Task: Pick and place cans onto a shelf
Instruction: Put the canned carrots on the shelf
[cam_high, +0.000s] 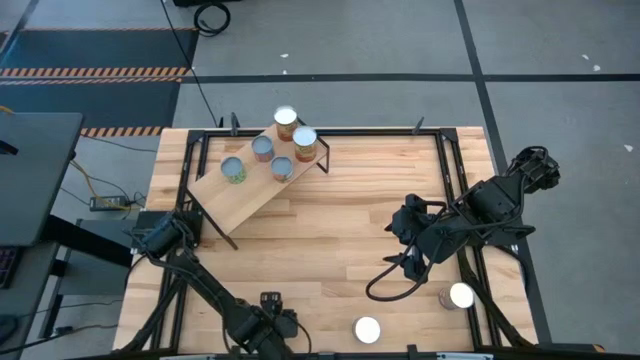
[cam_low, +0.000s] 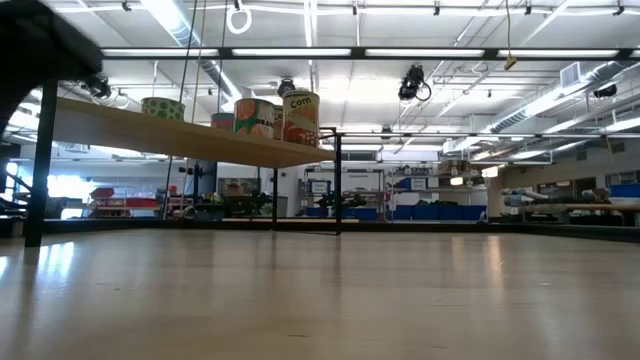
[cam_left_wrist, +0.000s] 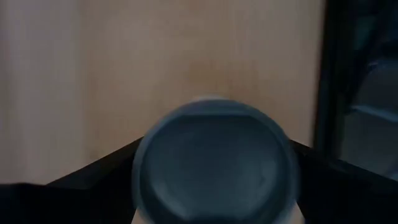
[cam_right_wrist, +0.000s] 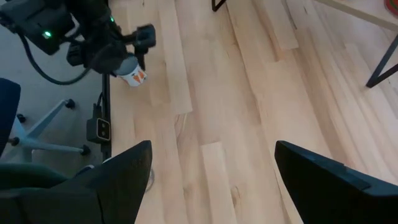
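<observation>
The light-wood shelf (cam_high: 250, 195) stands tilted on black legs at the table's far left; it also shows in the low view (cam_low: 180, 135). Several cans (cam_high: 282, 168) stand upright on it (cam_low: 300, 118). Two silver-topped cans stand on the table near its front edge, one in the middle (cam_high: 367, 329) and one at the right (cam_high: 460, 296). My left gripper (cam_high: 272, 322) is at the near edge, shut on another can (cam_left_wrist: 214, 162) with a white and orange label (cam_right_wrist: 133, 76). My right gripper (cam_high: 405, 245) is open and empty above the table's right half (cam_right_wrist: 211, 180). My left gripper has the can between its two fingers, one finger (cam_left_wrist: 93, 180) at each side of the can's wall just below the round top (cam_left_wrist: 146, 186). The fingers come from above, slanting down. The can is upright; I cannot tell whether it stands on the table.
Black rails (cam_high: 455, 180) run along the table's edges. A loop of black cable (cam_high: 385, 285) hangs from the right arm near the two loose cans. Bare wood lies between the shelf and the right arm (cam_high: 330, 230).
</observation>
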